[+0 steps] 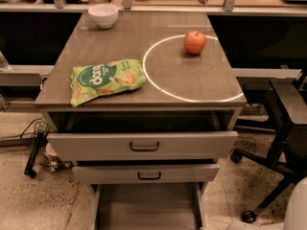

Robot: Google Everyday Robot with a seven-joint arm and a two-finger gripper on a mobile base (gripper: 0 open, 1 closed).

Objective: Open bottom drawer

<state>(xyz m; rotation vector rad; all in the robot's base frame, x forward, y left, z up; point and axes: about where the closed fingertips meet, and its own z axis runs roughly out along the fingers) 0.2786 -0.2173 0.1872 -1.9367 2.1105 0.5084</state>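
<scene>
The grey cabinet has all three drawers pulled out. The bottom drawer [146, 207] is drawn out furthest. Its plain grey tray shows below the other two, and its front and handle are cut off by the lower edge of the view. The middle drawer [144, 173] and the widest top drawer [144, 145] are each pulled out a little, with their dark handles showing. My gripper is out of view. Only a white part of the robot [297, 207] shows at the lower right corner.
On the cabinet top [120, 47] lie a green snack bag [105, 79], a red apple [194, 42] inside a white circle, and a white bowl [103, 14] at the back left. A dark office chair [283, 128] stands to the right. Cables and a small wheeled item [36, 152] lie to the left.
</scene>
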